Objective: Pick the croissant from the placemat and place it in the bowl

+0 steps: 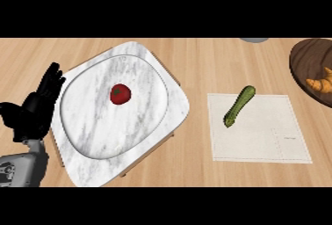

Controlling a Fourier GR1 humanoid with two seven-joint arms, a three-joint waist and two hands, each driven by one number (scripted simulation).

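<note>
The croissant point(320, 83) sits on the brown placemat point(304, 55) far right; the white mat holds only a zucchini point(239, 105). Our left hand point(32, 110) rests open, empty. Risk: we grab the zucchini by mistake.

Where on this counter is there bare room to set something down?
Bare wood lies between the marble tray and the white mat, and above the white mat toward the dark placemat. The white mat's lower half is free below the zucchini. The left is crowded: the tray, then the left hand.
</note>
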